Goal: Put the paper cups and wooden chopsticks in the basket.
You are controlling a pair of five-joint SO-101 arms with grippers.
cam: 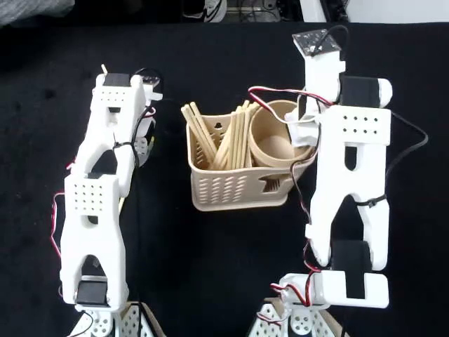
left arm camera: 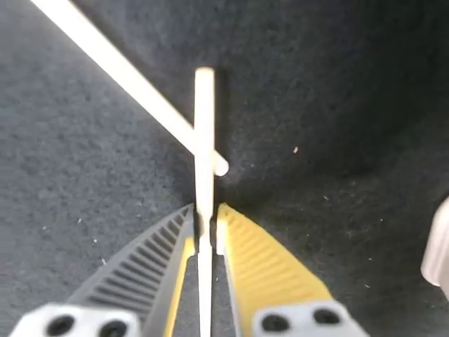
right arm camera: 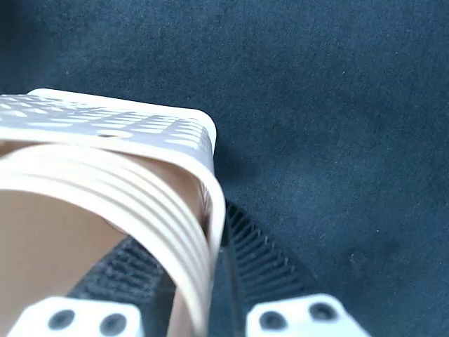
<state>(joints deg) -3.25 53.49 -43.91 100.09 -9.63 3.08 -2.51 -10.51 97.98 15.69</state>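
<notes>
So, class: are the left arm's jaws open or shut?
Shut on a pale wooden chopstick: the left wrist view shows it pinched between both jaws.

Bright light from above glaring off the white arms (cam: 91, 203), black table (cam: 210, 267) showing dim and flat, soft shadow lying beside the basket (right arm camera: 175, 126), a chopstick (left arm camera: 204, 105) shining pale against it

The left arm (cam: 91, 203) and right arm (cam: 351, 140) are white with black blocks and little holes. Red wires (cam: 300, 200) run along them. Left fingers (left arm camera: 259, 267) are grey and yellow, right fingers (right arm camera: 259, 263) black.
</notes>
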